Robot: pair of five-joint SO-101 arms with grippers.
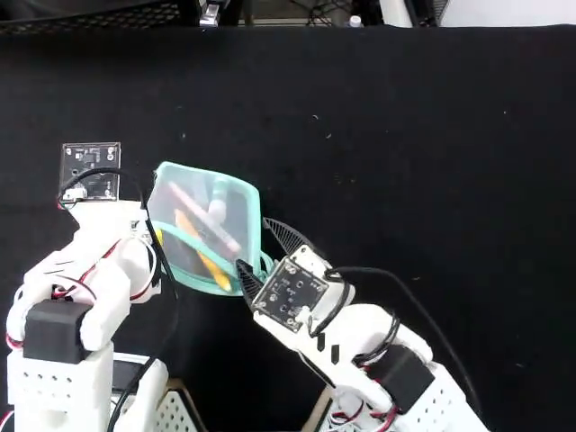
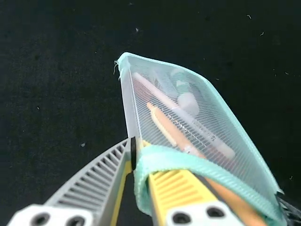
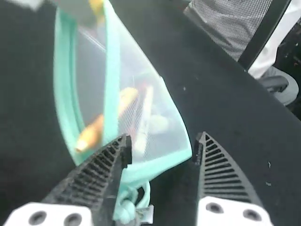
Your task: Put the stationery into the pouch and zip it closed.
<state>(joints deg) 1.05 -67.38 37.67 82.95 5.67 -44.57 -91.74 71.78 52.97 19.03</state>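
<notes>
1 pouch (image 1: pixel 239 209), 2 pens (image 1: pixel 207 220)

Black cloth-covered table (image 1: pixel 432 135) underlies all views; matte surface, pale lint specks scattered across it. Beyond far table edge: dark perforated metal panel (image 1: pixel 90 13) at one corner, tangle of dark cables (image 1: pixel 315 11) near middle, pale flat surface (image 1: pixel 513 11) at other corner, perhaps wall. Off table side: grey mesh-backed office chair (image 3: pixel 225 23), black curved frame bar (image 3: pixel 263 33) crossing its back, grey rounded armrest (image 3: pixel 280 87) lower down. Light even, diffuse, from above.

Overhead and close wrist cameras share the pouch (image 1: pixel 236 209).
</notes>
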